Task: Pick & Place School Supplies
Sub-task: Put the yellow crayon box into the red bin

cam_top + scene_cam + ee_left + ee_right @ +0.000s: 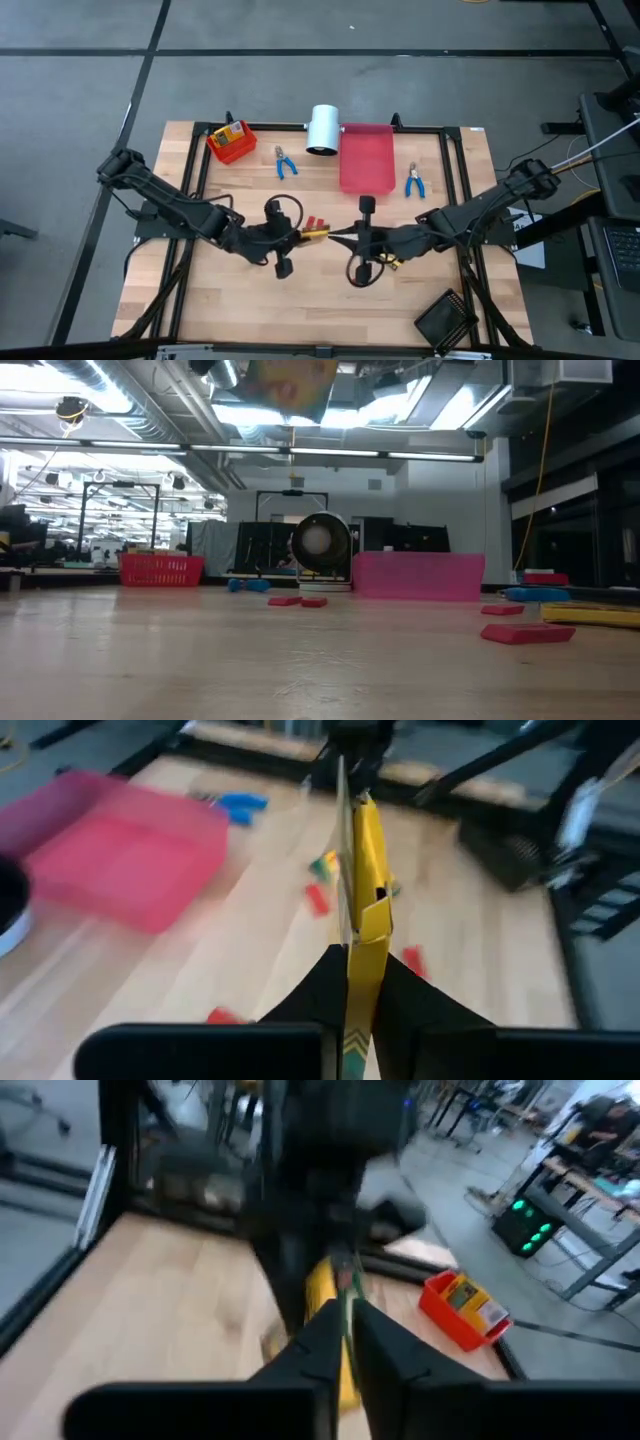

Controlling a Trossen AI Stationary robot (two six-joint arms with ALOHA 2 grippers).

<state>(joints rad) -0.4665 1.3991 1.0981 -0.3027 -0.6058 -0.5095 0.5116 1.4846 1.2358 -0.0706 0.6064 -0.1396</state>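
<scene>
Yellow-orange box (364, 900) hangs edge-on above mid-bench, pinched by the left gripper's fingers (300, 1005) in the left wrist view, while the right gripper's fingers (305, 1342) flank its far end, their hold too blurred to judge.

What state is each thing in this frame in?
left end effector: shut on yellow box
right end effector: shut on yellow box
small red bin: holds a box
large red bin: empty
white cylinder: lying on its side
blue pliers: lying flat
</scene>
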